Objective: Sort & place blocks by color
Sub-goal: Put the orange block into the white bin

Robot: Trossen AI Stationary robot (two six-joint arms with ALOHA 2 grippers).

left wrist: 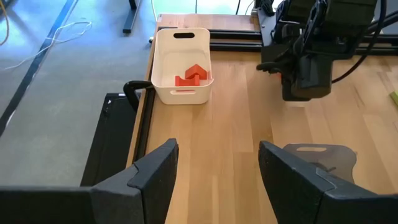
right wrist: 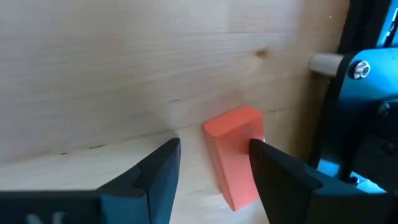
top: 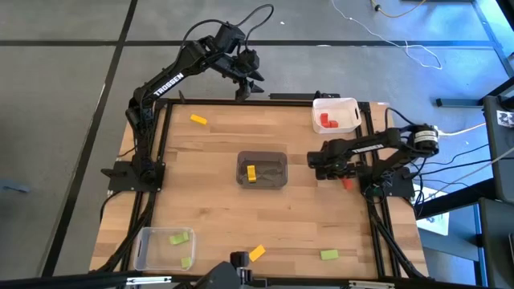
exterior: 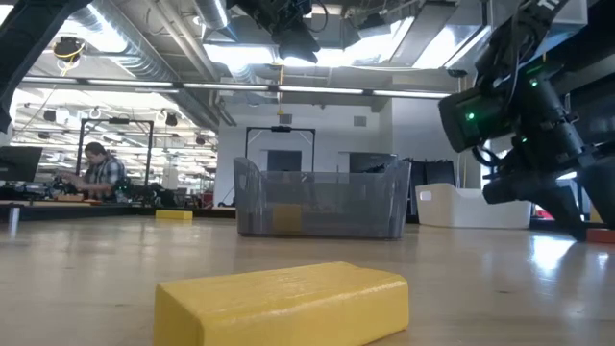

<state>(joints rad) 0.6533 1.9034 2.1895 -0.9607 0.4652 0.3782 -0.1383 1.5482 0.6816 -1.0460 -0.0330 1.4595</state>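
A red block (right wrist: 233,152) stands on end on the table near its right edge (top: 347,183). My right gripper (right wrist: 212,158) is open and low over it, one finger on each side (top: 341,170). My left gripper (left wrist: 217,177) is open and raised over the table's far edge (top: 245,80), touching nothing. Yellow blocks lie at far left (top: 198,120) and at the near edge (top: 256,254) (exterior: 283,303). Another yellow block (top: 251,173) is in the grey bin (top: 263,154). A green block (top: 329,255) lies near right. My right gripper comes at the red block from above, its fingers on either side of the block's short width. One finger (right wrist: 273,171) stands right against the block's side (right wrist: 252,134), but I cannot tell whether it touches. The block stands on end on the table.
A white bin (top: 347,103) (left wrist: 183,46) at far right holds red blocks (top: 328,120). A clear bin (top: 143,249) at near left holds green blocks (top: 178,238). The grey bin stands mid-table. A black frame rail (right wrist: 348,124) runs close beside the red block.
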